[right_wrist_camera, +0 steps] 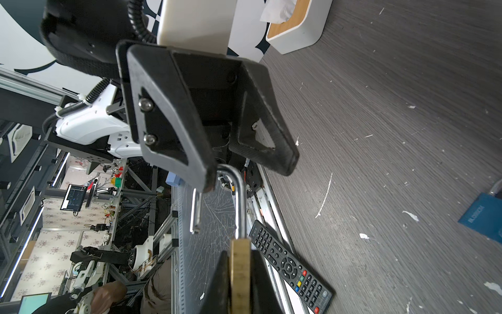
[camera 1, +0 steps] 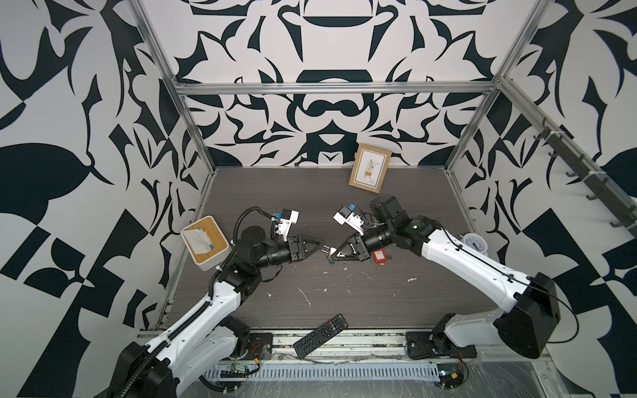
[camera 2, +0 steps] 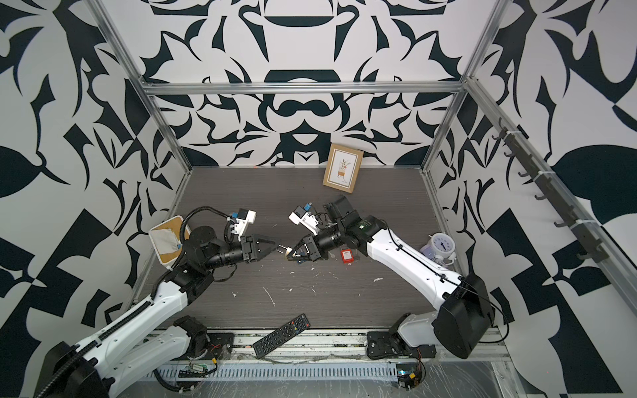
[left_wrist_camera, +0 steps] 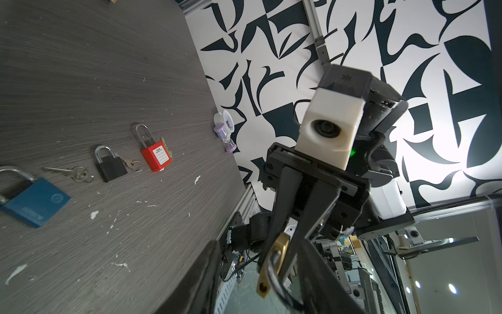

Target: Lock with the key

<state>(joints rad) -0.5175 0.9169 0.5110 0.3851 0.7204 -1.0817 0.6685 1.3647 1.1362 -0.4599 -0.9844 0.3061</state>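
Right gripper (camera 1: 331,254) is clamping the small brass padlock (right_wrist_camera: 240,271); left gripper (right_wrist_camera: 248,176), jaws apart, is touching its steel shackle (right_wrist_camera: 240,206) — align the loose leg (right_wrist_camera: 195,214) first.

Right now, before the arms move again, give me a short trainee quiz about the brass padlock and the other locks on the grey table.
1. True or false: the brass padlock has its silver shackle snapped shut.
2. The right gripper clamps: A) the padlock's body, B) its shackle, C) nothing?
3. How many other padlocks lie on the grey wood-grain table?
Key: 1 false, one leg hangs free; 2 A; 3 three: blue padlock, black padlock, red padlock.
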